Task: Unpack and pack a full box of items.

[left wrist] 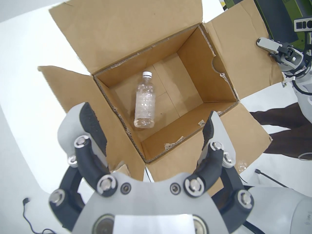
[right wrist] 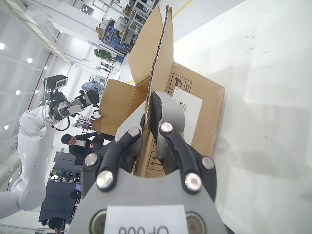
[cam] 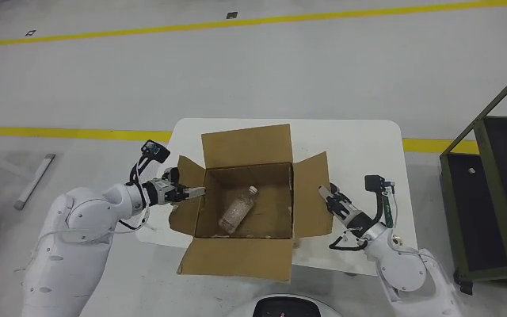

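Note:
An open cardboard box [cam: 238,261] stands on the white table [cam: 356,135] with all its flaps spread out. Inside it a clear plastic bottle [cam: 237,211] [left wrist: 145,101] with a white cap lies on its side on the box floor. My left gripper [cam: 196,191] [left wrist: 149,110] hangs open over the box's left flap and rim, with nothing between its fingers. My right gripper [cam: 324,194] [right wrist: 148,98] is shut on the edge of the right flap [right wrist: 158,40] [left wrist: 238,49], which stands up between its black pads.
A green metal cart [cam: 475,174] stands beside the table on the right. Thin black cables [left wrist: 268,177] lie on the floor beyond the table's edges. Bare tabletop stretches behind the box.

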You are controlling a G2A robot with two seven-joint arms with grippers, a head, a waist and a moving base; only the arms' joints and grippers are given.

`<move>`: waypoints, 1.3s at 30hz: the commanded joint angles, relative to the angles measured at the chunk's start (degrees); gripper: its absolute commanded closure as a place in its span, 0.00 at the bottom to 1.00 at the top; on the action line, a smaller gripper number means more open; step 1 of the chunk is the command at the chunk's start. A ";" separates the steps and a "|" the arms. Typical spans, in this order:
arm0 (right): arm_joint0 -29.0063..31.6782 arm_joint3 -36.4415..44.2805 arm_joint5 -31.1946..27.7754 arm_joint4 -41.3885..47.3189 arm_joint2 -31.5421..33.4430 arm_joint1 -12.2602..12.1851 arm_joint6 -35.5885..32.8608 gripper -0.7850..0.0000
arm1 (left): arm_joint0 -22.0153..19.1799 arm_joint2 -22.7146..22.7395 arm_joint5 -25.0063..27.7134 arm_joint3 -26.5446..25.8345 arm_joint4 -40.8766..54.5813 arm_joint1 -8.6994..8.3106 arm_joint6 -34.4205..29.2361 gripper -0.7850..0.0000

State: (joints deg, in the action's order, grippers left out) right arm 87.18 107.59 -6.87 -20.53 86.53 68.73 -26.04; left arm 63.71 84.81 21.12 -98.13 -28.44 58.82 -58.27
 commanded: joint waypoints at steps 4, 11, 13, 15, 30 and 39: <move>0.26 0.10 0.64 0.43 2.75 -0.30 0.28 1.00 | 3.63 3.34 -2.25 -4.50 -4.56 -0.57 4.30 0.00; 0.95 -0.80 1.71 1.32 6.84 -0.67 1.17 1.00 | 7.64 6.14 -6.35 -7.52 -9.07 -0.98 8.37 0.00; 1.11 -1.17 1.87 1.29 8.01 -0.79 1.34 1.00 | 8.00 6.19 -6.96 -6.93 -9.53 -1.05 8.30 0.00; 1.34 -1.32 1.86 1.45 9.16 -0.91 1.36 1.00 | 8.13 6.03 -7.39 -6.36 -9.79 -1.10 8.30 0.00; 7.64 5.65 0.12 -15.71 21.81 -2.64 0.55 0.00 | 8.28 5.69 -7.64 -5.94 -10.08 -1.13 8.08 0.00; 18.50 22.15 5.08 -54.73 25.45 -4.16 -21.34 0.00 | 8.28 5.69 -7.64 -5.94 -10.08 -1.13 8.08 0.00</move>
State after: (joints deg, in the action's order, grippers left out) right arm 105.24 128.76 -1.98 -69.79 113.31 64.62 -44.61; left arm 71.99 90.51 13.48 -104.07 -38.51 57.69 -50.18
